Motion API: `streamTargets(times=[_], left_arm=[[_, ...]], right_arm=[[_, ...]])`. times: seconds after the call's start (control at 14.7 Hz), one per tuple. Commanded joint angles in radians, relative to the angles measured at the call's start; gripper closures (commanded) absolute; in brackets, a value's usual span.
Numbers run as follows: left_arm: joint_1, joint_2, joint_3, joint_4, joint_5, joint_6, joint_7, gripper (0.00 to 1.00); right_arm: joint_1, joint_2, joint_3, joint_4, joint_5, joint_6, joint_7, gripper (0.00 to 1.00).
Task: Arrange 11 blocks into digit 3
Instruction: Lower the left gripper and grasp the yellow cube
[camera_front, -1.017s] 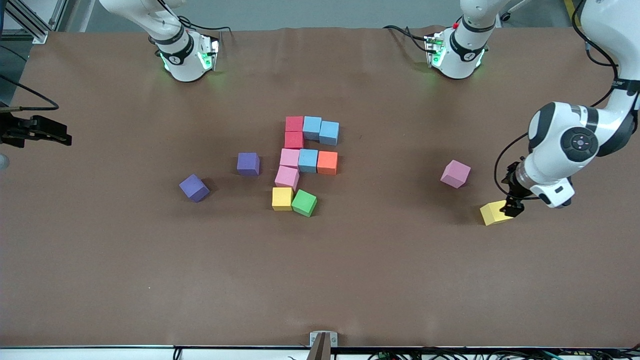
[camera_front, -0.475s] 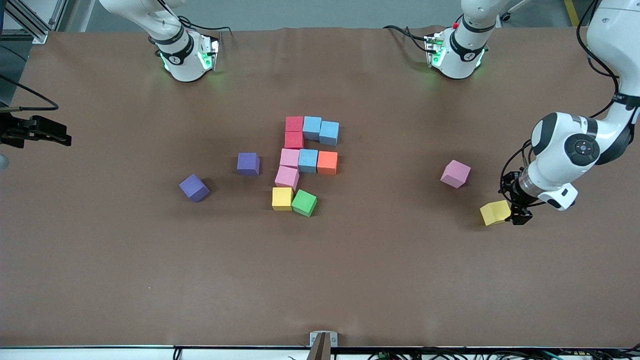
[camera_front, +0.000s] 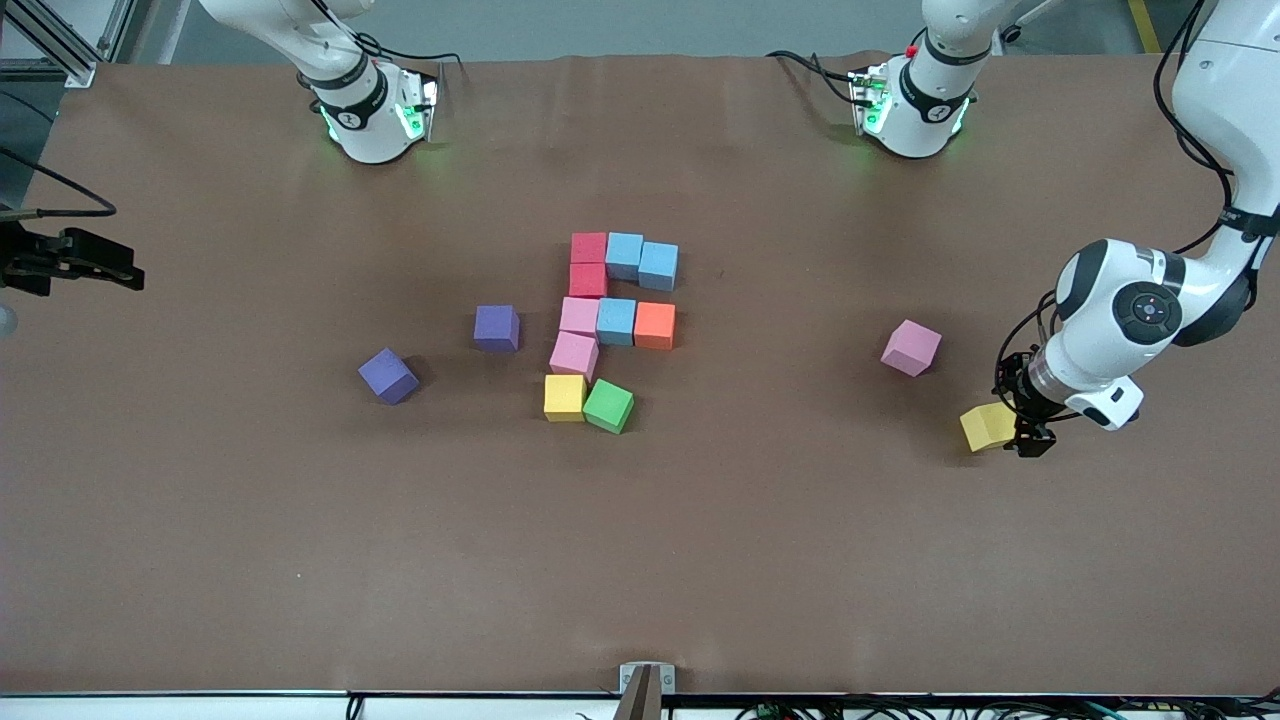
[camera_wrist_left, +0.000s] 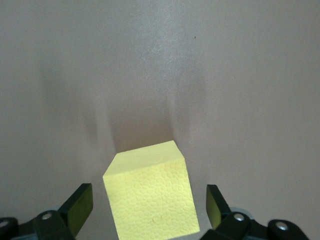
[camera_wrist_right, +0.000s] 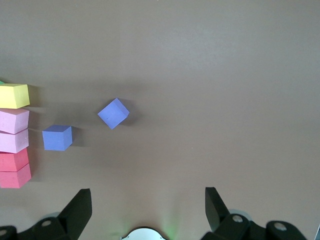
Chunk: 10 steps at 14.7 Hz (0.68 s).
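One matte yellow foam cube (camera_wrist_left: 150, 195) sits on the brown table between our left gripper's (camera_front: 1030, 432) open fingers, skewed to them, so we judge closing may twist it; our right gripper (camera_front: 95, 268) waits open at the table's edge.

bare table (camera_front: 800, 520) all around yellow cube (camera_front: 985, 426) | nearest obstacle: lilac-pink cube (camera_front: 911, 347), apart

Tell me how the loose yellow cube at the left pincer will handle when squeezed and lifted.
The yellow cube looks pebbled and foam-like, so it probably gives slightly and grips well. Small, likely light. Flat faces: unlikely to roll. The open left pincer straddles it.
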Motion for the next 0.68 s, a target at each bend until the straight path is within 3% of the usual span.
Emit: streamTargets(times=[0.0,0.2,0.34,0.41,0.61], left_arm=[[0.003,0.039,-0.005,0.023,0.047,0.004,-0.018,0.0],[0.004,0.057,-0.005,0.023,0.093,0.006,-0.018,0.04],[-0.005,0.061,-0.005,0.025,0.098,0.006,-0.01,0.55],[-0.02,0.073,-0.005,0.035,0.098,0.003,-0.013,0.71],[-0.118,0.106,-0.005,0.103,0.093,-0.058,-0.025,0.74]], right_arm=[[-0.055,-0.024,0.044,-0.022,0.009,0.017,0.001,0.0],[-0.055,-0.028,0.046,-0.022,0.01,0.023,0.001,0.0],[-0.077,-0.03,0.064,-0.022,0.009,0.023,0.001,0.0],[-0.106,-0.031,0.094,-0.023,0.009,0.023,0.001,0.0],[-0.121,-0.04,0.118,-0.029,0.007,0.026,-0.001,0.0]])
